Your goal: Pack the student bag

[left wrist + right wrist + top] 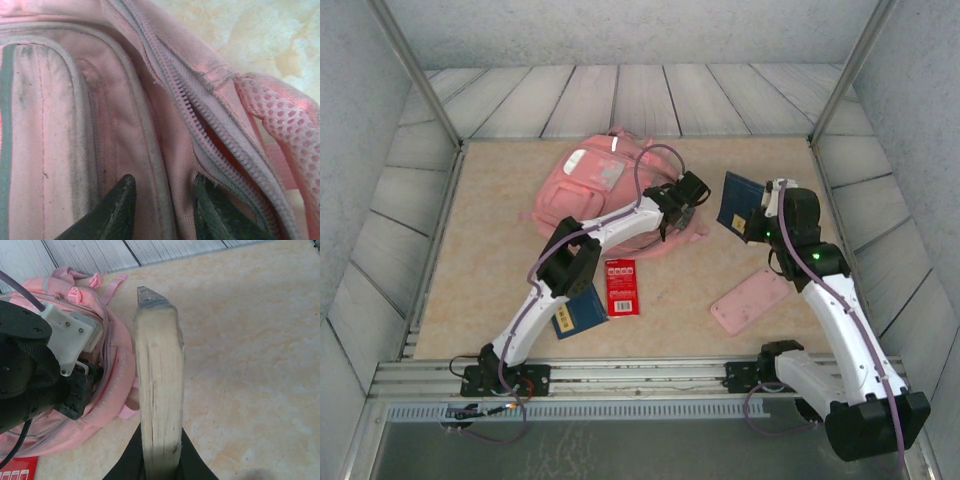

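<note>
Top external: left gripper [682,207] is closing on the large pink fabric backpack [592,178] at its zip; right gripper [756,222] clamps a dark-blue book [737,201] beside it. Advice: widen opening, insert spine-first.

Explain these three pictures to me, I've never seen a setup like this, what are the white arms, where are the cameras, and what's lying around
These are two robot arms bolted at the near edge of a table. One picture looks down from above; the other two come from cameras on each wrist.

The left gripper is at the student bag, a pink backpack; its wrist view shows its dark fingertips still apart, closing on the fabric beside an open zip.

The right gripper is shut on a dark blue book, held off the table; its wrist view sees the book's page edge.

On the table lie a red booklet, another blue book and a flat pink case.
</note>
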`<state>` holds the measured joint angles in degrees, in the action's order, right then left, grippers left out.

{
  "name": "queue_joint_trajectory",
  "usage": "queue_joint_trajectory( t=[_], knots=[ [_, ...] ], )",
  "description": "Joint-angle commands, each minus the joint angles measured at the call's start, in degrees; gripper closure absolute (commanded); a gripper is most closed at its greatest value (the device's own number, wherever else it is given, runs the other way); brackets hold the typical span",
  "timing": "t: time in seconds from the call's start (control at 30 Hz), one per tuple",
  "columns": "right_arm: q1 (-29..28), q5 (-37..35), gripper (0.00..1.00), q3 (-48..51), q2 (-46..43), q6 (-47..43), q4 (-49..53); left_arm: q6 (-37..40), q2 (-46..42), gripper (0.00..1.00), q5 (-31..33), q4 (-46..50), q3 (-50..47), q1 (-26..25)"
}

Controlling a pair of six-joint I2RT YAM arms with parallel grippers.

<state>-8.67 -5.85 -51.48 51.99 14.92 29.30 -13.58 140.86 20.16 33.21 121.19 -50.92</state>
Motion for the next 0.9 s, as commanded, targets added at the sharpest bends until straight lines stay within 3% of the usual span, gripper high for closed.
queue_joint_trajectory(
  t=[0.0, 0.23, 0.57, 0.73, 0.87],
  knots=[
    [0.13, 1.18, 1.00, 0.18, -1.10, 0.52, -3.00, -0.99, 1.62, 0.66, 4.99, 5.42, 0.55, 0.99],
    [0.08, 1.06, 1.00, 0.55, -1.16, 0.37, -3.22, -2.54, 1.26, 0.71, 1.77, 5.46, -0.38, 2.27],
    [0.09, 0.99, 1.00, 0.97, -1.43, 0.31, -3.33, -4.25, -0.53, 1.00, -5.71, 5.83, -3.46, 5.76],
    [0.06, 3.18, 1.00, 0.76, -1.04, -0.36, -3.50, -4.44, -5.59, 1.00, -12.25, 4.32, -5.58, 7.87],
    [0.14, 9.08, 1.00, -0.59, 0.67, -1.53, -2.05, -3.26, -11.13, 1.00, -18.12, 4.17, -6.14, 10.23]
  ],
)
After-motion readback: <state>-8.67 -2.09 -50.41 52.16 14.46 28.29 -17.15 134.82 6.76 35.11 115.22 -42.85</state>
